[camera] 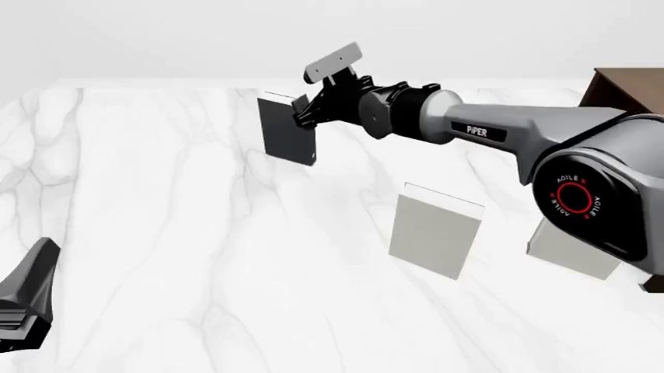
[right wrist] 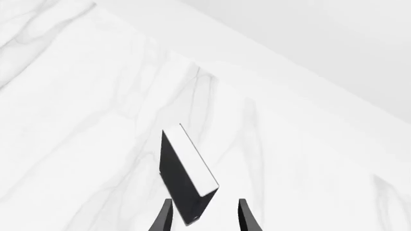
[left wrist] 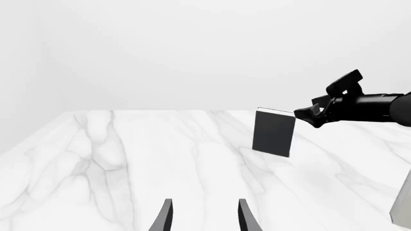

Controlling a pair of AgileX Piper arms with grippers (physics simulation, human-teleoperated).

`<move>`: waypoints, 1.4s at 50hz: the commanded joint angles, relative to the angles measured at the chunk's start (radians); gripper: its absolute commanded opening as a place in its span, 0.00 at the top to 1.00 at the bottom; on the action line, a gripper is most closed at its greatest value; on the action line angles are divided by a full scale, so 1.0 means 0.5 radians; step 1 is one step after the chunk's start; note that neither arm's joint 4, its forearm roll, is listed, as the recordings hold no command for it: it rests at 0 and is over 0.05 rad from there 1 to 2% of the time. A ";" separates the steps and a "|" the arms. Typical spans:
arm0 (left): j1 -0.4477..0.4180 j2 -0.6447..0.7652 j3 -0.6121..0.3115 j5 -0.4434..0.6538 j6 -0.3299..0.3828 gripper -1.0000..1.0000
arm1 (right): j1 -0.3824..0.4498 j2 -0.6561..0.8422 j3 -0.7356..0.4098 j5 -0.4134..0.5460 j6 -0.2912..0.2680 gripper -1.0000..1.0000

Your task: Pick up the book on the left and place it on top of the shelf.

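The black book (camera: 288,128) with a white page edge stands upright on the marble table at the far left-middle. It also shows in the left wrist view (left wrist: 274,132) and the right wrist view (right wrist: 183,178). My right gripper (camera: 303,109) reaches to the book's upper right edge. Its fingers (right wrist: 165,216) are spread on either side of the book's near corner, with a gap showing on one side. My left gripper (camera: 26,303) is low at the near left, open and empty, its fingertips (left wrist: 167,216) apart. A corner of the dark brown shelf (camera: 623,89) shows at the far right.
Two pale grey-white books stand on the table: one in the middle (camera: 436,231), one further right (camera: 576,252), partly behind my right arm (camera: 508,132). A pale book's edge shows in the left wrist view (left wrist: 403,207). The marble table (camera: 155,194) stretches left.
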 commanded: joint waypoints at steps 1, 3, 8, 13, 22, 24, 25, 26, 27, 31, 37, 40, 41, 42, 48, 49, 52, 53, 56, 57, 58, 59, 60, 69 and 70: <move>0.000 0.000 0.000 0.000 0.000 0.00 | -0.003 0.089 -0.086 0.021 0.008 0.00; 0.000 0.000 0.000 0.000 0.000 0.00 | -0.003 0.103 -0.092 0.022 0.008 0.00; 0.000 0.000 0.000 0.000 0.000 0.00 | -0.003 0.152 -0.124 0.023 0.012 0.00; 0.000 0.000 0.000 0.000 0.000 0.00 | -0.002 0.183 -0.152 0.026 0.019 0.00; 0.000 0.000 0.000 0.000 0.000 0.00 | -0.006 0.226 -0.171 0.021 0.021 0.00; 0.000 0.000 0.000 0.000 0.000 0.00 | -0.004 0.231 -0.169 0.021 0.023 0.00; 0.000 0.000 0.000 0.000 0.000 0.00 | -0.005 0.234 -0.171 0.022 0.023 0.00; 0.000 0.000 0.000 0.000 0.000 0.00 | -0.008 0.237 -0.177 0.023 0.023 0.00; 0.000 0.000 0.000 0.000 0.000 0.00 | -0.007 0.238 -0.178 0.024 0.024 0.00; 0.000 0.000 0.000 0.000 0.000 0.00 | -0.004 0.236 -0.167 0.018 0.026 0.00; 0.000 0.000 0.000 0.000 0.000 0.00 | -0.005 0.288 -0.245 0.049 0.027 0.00; 0.000 0.000 0.000 0.000 0.000 0.00 | -0.005 0.308 -0.272 0.059 0.030 0.00; 0.000 0.000 0.000 0.000 0.000 0.00 | -0.005 0.318 -0.284 0.063 0.031 0.00; 0.000 0.000 0.000 0.000 0.000 0.00 | -0.003 0.336 -0.315 0.078 0.034 0.00; 0.000 0.000 0.000 0.000 0.000 0.00 | -0.004 0.378 -0.372 0.095 0.039 0.00; 0.000 0.000 0.000 0.000 0.000 0.00 | -0.005 0.385 -0.383 0.098 0.041 0.00; 0.000 0.000 0.000 0.000 0.000 0.00 | -0.002 0.409 -0.403 0.104 0.041 0.00; 0.000 0.000 0.000 0.000 0.000 0.00 | -0.003 0.418 -0.419 0.110 0.043 0.00; 0.000 0.000 0.000 0.000 0.000 0.00 | -0.004 0.434 -0.445 0.121 0.045 0.00; 0.000 0.000 0.000 0.000 0.000 0.00 | -0.005 0.458 -0.478 0.135 0.047 0.00; 0.000 0.000 0.000 0.000 0.000 0.00 | -0.005 0.466 -0.488 0.139 0.047 0.00; 0.000 0.000 0.000 0.000 0.000 0.00 | -0.005 0.466 -0.489 0.140 0.047 0.00; 0.000 0.000 0.000 0.000 0.000 0.00 | -0.004 0.478 -0.501 0.145 0.049 0.00; 0.000 0.000 0.000 0.000 0.000 0.00 | -0.017 0.570 -0.641 0.199 0.058 0.00; 0.000 0.000 0.000 0.000 0.000 0.00 | -0.019 0.580 -0.654 0.204 0.057 0.00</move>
